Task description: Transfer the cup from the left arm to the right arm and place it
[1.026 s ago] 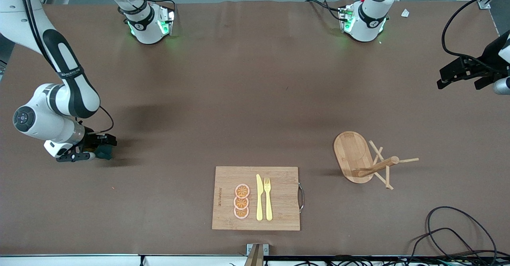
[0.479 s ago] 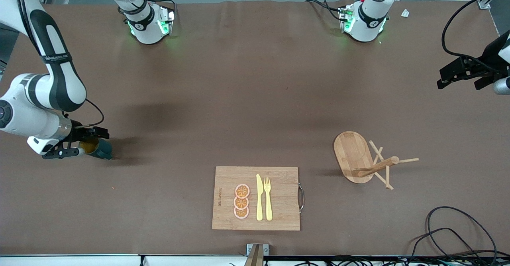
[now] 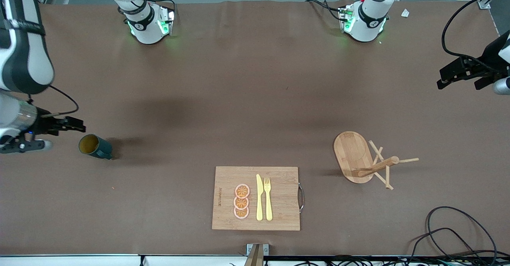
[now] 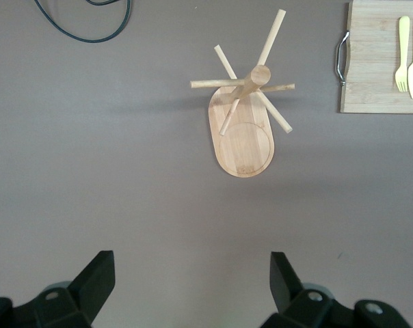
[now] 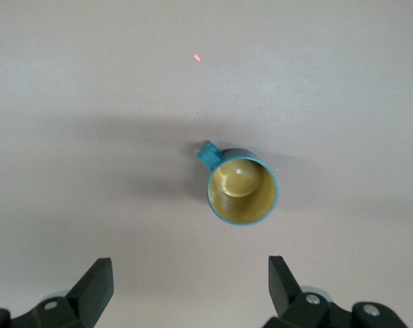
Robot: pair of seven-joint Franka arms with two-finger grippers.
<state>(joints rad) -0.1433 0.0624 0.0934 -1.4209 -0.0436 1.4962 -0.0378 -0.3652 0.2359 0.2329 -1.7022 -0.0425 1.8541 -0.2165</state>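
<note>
Right gripper (image 3: 44, 133) has let go and lifted clear, jaws spread and empty, leaving small dark teal mug with mustard-yellow inside (image 3: 95, 146) upright on brown table (image 3: 247, 98) at the right arm's end; placement looks done, left gripper (image 3: 464, 74) waits open.

cutting board (image 3: 279, 202): knife (image 3: 259, 197), fork (image 3: 268, 198), three orange slices (image 3: 241, 201) | peg stand (image 3: 358, 158): upright

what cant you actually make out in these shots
- Front view: the right gripper sits at the frame edge beside the cup; the arm above it is cut off.
- Front view: the left gripper is small; the arm runs out of frame.
- Cutting board: printed mark too small to read.
</note>
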